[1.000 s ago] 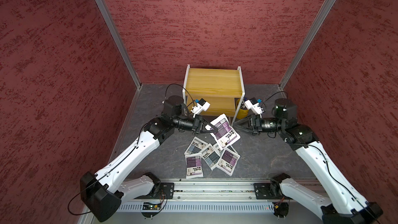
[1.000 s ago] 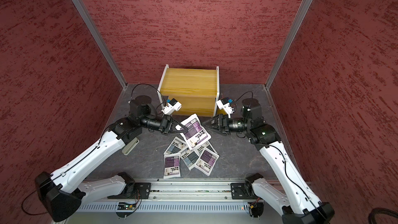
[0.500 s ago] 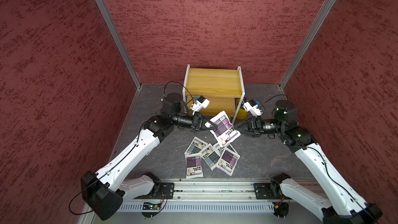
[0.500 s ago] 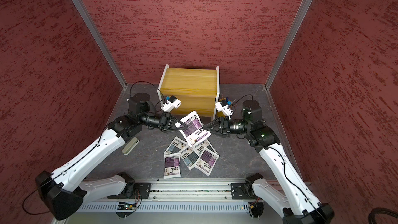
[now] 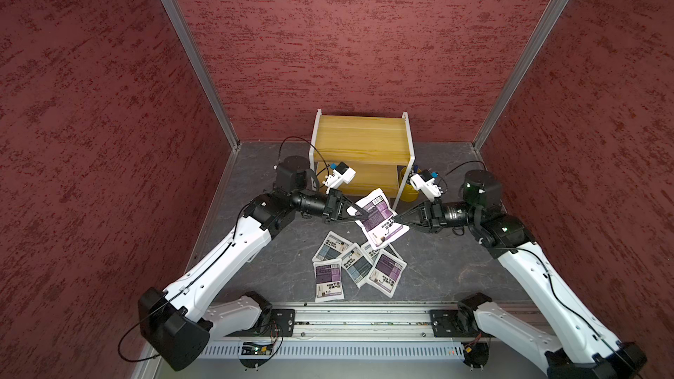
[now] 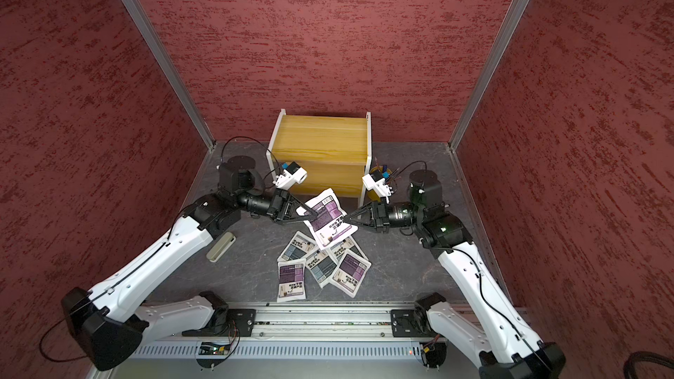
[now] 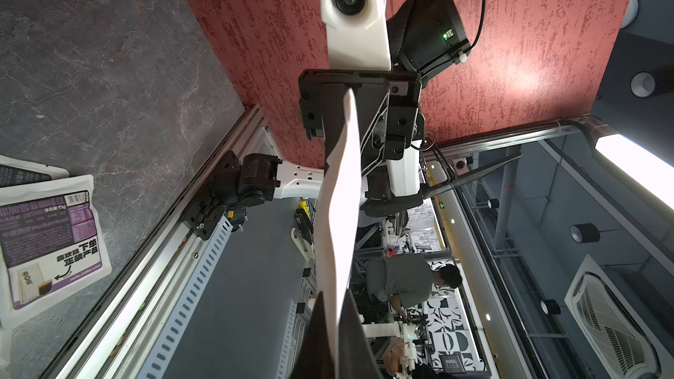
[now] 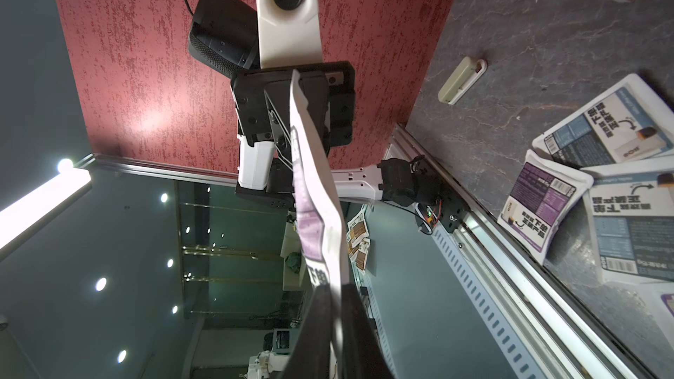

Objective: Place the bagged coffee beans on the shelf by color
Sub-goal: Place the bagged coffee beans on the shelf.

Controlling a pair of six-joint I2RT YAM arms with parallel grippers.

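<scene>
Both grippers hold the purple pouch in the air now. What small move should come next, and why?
Probably open the left gripper. It and the right gripper pinch opposite edges of the purple pouch in the air, and the right closed only a moment ago, so this looks like a handover toward the shelf.
</scene>
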